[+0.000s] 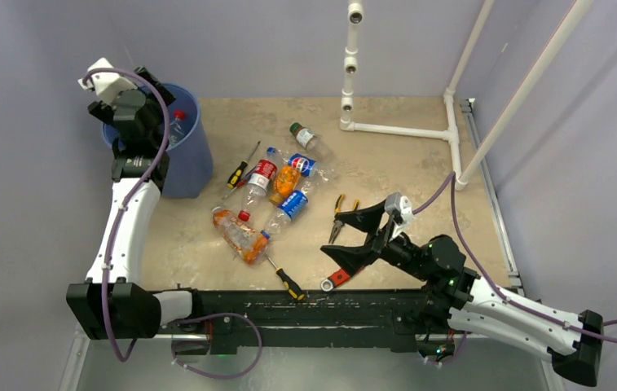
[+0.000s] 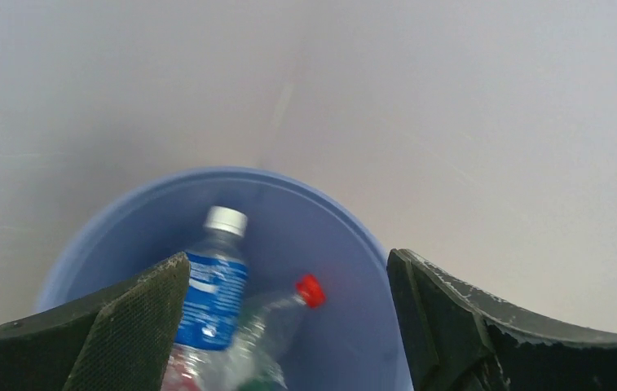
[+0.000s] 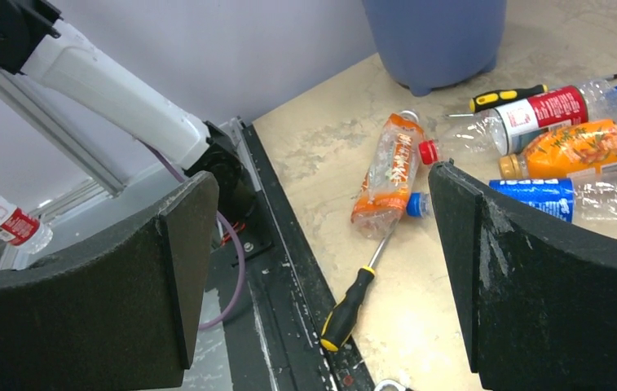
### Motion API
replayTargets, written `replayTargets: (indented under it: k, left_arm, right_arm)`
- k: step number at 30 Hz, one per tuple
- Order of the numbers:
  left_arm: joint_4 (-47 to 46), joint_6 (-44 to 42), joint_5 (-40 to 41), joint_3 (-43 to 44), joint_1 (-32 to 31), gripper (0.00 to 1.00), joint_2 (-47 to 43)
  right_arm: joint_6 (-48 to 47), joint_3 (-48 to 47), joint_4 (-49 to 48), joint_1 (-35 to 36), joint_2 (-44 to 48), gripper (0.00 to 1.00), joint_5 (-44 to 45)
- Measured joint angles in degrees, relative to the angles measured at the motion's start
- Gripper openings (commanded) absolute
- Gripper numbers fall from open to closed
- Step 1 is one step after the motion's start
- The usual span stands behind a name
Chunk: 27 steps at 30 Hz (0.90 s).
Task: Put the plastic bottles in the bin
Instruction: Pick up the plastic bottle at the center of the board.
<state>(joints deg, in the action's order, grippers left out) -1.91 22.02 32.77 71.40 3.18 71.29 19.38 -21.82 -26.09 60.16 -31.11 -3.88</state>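
Left tool [image 2: 287, 261] released over bin [image 2: 345, 277], blue-label bottle [image 2: 215, 297] and red-capped bottle [image 2: 276, 322] inside (both leaning, caps up), right tool [image 3: 323, 179] gaping empty above counter [image 1: 403, 163], other bottles [image 1: 287, 183] lying flat.

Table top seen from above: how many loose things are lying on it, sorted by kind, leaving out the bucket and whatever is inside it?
Plastic bottles: 6
Screwdrivers: 3
Pliers: 1
Wrench: 1
Total: 11
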Motion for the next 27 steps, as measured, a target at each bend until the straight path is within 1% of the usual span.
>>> replayTargets:
  k: [2, 3, 4, 6, 8, 11, 15, 18, 20, 22, 27]
  left_arm:
    - [2.93, 1.11, -3.06, 1.27, -2.29, 0.91, -0.02]
    - [4.48, 1.18, -4.28, 2.08, -4.31, 0.96, -0.04]
    - [5.68, 1.09, -5.38, 2.71, -6.27, 0.98, -0.04]
    - [9.16, 0.79, -8.31, 4.42, -12.46, 0.99, -0.17]
    - [11.89, -0.15, -10.80, 5.03, -17.09, 0.99, -0.63]
    - [16.87, -2.36, -15.23, 4.94, -21.79, 0.99, -2.25]
    - [21.20, -4.76, -20.94, 2.97, -22.99, 0.99, -4.92]
    - [21.49, -5.11, -23.71, -0.98, -23.71, 0.99, -6.80]
    - [20.76, -4.92, -25.59, -6.03, -24.22, 0.99, -8.68]
    - [19.58, -4.24, -26.77, -11.91, -24.44, 0.99, -10.60]
    - [17.14, -1.51, -27.26, -21.66, -24.46, 0.99, -13.62]
  right_arm:
    - [-0.02, 0.00, 0.00, 0.00, 0.00, 0.99, 1.22]
    - [0.00, 0.00, 0.00, 0.00, -0.04, 0.99, 1.84]
    - [0.04, 0.00, 0.00, 0.00, -0.09, 0.99, 2.73]
    - [0.24, -0.02, 0.02, 0.00, -0.46, 0.99, 5.09]
    - [1.25, -0.02, 0.66, 0.00, -1.29, 0.99, 8.11]
    - [3.72, -0.02, 2.54, 0.00, -3.82, 0.99, 14.14]
    - [7.37, 0.00, 3.21, -0.20, -10.73, 0.97, 21.86]
    - [9.99, 0.00, 2.25, -1.57, -17.92, 0.95, 23.41]
    - [12.04, 0.00, 1.60, -3.74, -23.76, 0.94, 23.15]
    - [13.88, 0.00, 0.63, -7.19, -27.54, 0.90, 21.66]
    - [18.05, -0.31, -4.46, -19.39, -33.66, 0.84, 17.35]
